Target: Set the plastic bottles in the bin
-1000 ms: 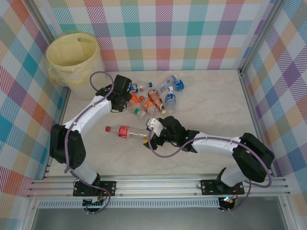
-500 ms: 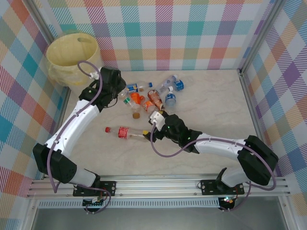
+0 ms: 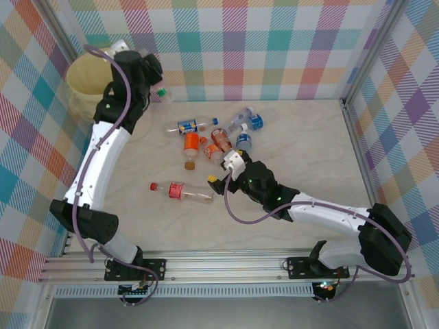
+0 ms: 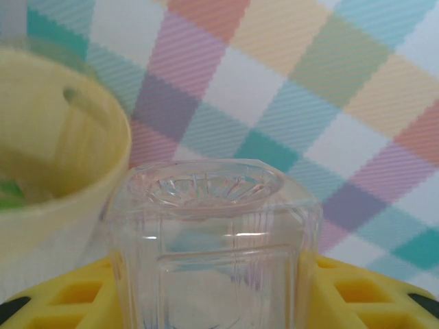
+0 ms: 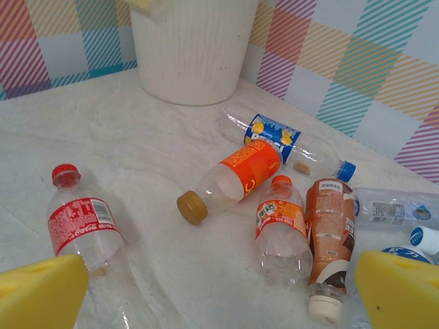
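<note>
Left tool (image 3: 152, 83) clamps one bottle (image 4: 212, 240) at the bin (image 3: 84, 68) rim. Right tool (image 3: 225, 169) gapes empty; perhaps eight bottles (image 3: 182, 190) litter the bench (image 3: 309, 151).

The back wall (image 3: 274, 48), left wall (image 3: 27, 171) and right wall (image 3: 420, 164) enclose the space. All 3 carry a pastel plaid of pink, teal, orange, lilac, yellow and white squares, many filled with fine diagonal stripes. A slim aluminium post (image 3: 374, 51) runs along each far corner where the panels meet. The surface (image 3: 315, 151) is pale cream with faint marble veining, evenly lit, with only soft shadows. A slotted aluminium rail (image 3: 226, 264) spans its near edge, above a grey strip (image 3: 274, 312).
</note>
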`<move>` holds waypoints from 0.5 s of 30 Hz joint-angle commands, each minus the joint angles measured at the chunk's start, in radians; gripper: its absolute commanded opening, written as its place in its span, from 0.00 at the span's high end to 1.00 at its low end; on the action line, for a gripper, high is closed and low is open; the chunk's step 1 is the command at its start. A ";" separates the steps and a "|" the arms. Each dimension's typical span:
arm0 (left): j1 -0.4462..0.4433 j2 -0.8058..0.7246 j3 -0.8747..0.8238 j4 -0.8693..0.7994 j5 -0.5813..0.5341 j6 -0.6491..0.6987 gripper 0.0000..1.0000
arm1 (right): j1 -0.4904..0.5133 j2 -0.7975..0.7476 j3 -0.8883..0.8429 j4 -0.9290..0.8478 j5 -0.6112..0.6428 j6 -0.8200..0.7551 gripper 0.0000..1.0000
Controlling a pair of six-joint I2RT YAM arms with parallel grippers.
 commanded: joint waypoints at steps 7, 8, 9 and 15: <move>0.164 0.142 0.183 0.215 0.006 0.208 1.00 | 0.008 -0.062 -0.031 -0.009 0.043 0.062 0.00; 0.174 0.156 0.192 0.232 0.001 0.224 1.00 | 0.009 -0.066 -0.034 -0.009 0.044 0.061 0.00; 0.185 0.170 0.203 0.256 -0.005 0.245 1.00 | 0.009 -0.069 -0.035 -0.008 0.047 0.060 0.00; 0.230 0.233 0.210 0.393 -0.086 0.365 1.00 | 0.009 -0.082 -0.050 -0.007 0.061 0.062 0.00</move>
